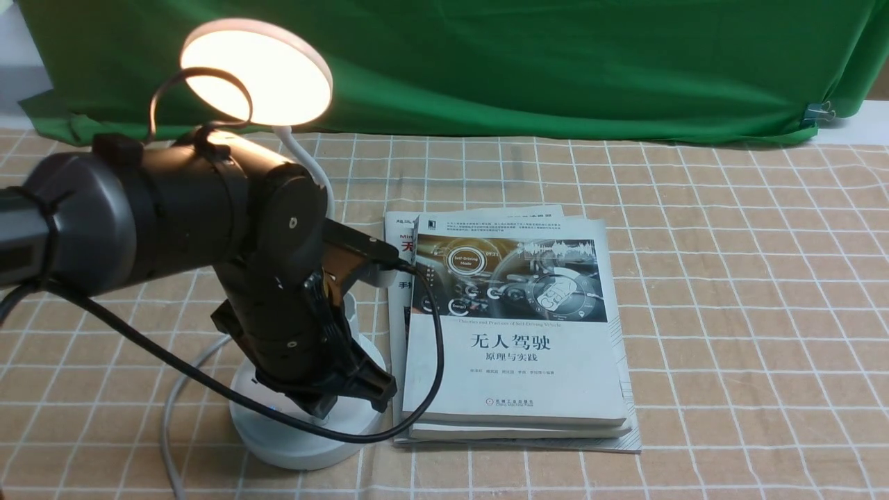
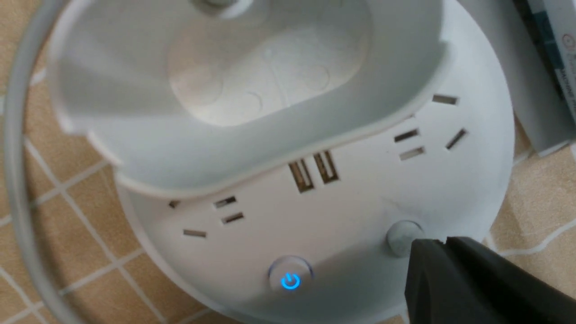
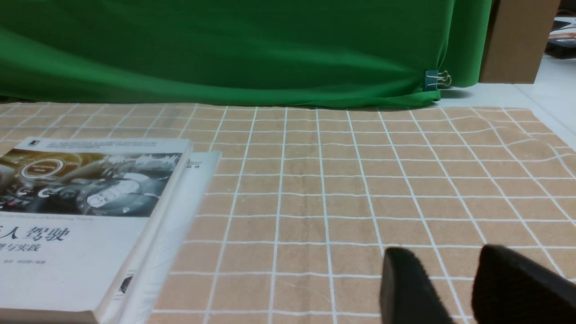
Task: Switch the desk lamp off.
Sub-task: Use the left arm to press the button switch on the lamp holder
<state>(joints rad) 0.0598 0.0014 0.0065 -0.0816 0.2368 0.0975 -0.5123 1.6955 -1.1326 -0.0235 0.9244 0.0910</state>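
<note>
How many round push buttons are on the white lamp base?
2: one with a glowing blue power symbol; one plain grey button beside the black gripper tip. The cup holder may hide more.

— What lies on the table?
— A brown cloth (image 1: 729,312) with a grid of white lines, and on it a stack of books (image 1: 514,361).
— What does the top one show?
— A white cover with a dark picture of a car dashboard in its upper part and Chinese characters below. Paler books stick out from under it.
— And behind?
— A green curtain (image 1: 521,69) across the far side, with a binder clip (image 3: 431,81) near its right end. Beyond the clip stands a brown panel (image 3: 513,40).
</note>
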